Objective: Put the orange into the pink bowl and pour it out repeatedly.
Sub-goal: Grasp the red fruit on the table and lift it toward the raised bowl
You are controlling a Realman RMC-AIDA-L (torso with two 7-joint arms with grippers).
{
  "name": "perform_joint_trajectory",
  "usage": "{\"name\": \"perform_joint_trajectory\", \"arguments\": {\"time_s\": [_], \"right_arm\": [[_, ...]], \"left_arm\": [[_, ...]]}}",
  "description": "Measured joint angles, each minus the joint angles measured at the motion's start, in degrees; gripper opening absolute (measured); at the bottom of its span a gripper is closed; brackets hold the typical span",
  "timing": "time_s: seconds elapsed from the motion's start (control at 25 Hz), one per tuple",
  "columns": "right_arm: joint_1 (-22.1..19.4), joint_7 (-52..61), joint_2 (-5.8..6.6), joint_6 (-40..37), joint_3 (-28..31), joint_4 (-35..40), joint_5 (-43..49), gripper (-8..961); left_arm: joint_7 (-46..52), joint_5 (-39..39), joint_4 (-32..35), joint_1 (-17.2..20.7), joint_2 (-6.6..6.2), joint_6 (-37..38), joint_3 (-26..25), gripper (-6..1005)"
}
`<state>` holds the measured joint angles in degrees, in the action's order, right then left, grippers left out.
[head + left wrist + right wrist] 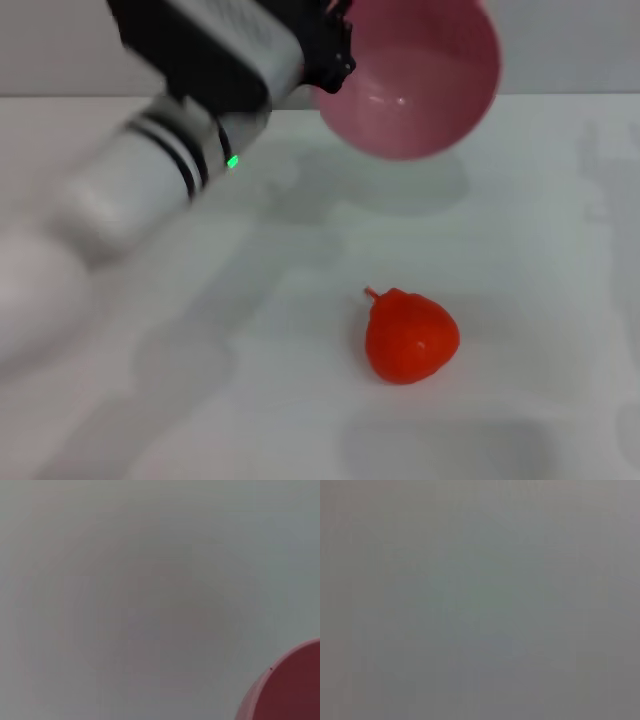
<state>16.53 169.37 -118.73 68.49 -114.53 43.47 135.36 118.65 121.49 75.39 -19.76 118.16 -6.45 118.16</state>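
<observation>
Gravity has emptied the round glossy pink plastic bowl (415, 85): our left hand (335, 55) grips its rim, clenched, tipping it so we see straight into the bare inside. The bright orange-red toy orange (410, 338) lies well below the hand, apart from the bowl, on the plain pale bench (150, 400). Our right hand stays out of sight. Behind the bench stands a pale wall (570, 50).

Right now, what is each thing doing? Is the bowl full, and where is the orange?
pink bowl: held up off the table, tipped so its opening faces the camera, empty.
orange: out of the bowl, lying on the table, stem toward the far left.
left gripper: raised, clamped on the bowl's rim.
right gripper: not in view.
table: white, bearing only the orange.
</observation>
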Motion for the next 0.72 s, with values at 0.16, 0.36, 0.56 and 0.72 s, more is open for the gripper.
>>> {"name": "perform_joint_trajectory", "arguments": {"time_s": [0.16,0.36,0.56,0.72], "right_arm": [[0.05,0.0,-0.01,-1.33,-0.04,0.76,-0.67,525],[-0.1,0.01,-0.01,-5.11,0.02,3.41,-2.97,523],[-0.07,0.07,0.06,-10.78,0.53,6.42,-4.24,521],[0.4,0.09,0.38,-21.26,2.62,9.85,-4.31,519]], "left_arm": [[6.19,-4.27,-2.99,-8.67,-0.06,31.39,-19.19,41],[7.16,-4.68,-13.19,-19.27,-0.51,57.47,-42.77,41],[10.53,4.71,-20.02,-25.33,-3.78,68.23,-59.24,41],[11.5,6.98,-20.16,-25.52,-4.37,69.17,-61.48,41]]}}
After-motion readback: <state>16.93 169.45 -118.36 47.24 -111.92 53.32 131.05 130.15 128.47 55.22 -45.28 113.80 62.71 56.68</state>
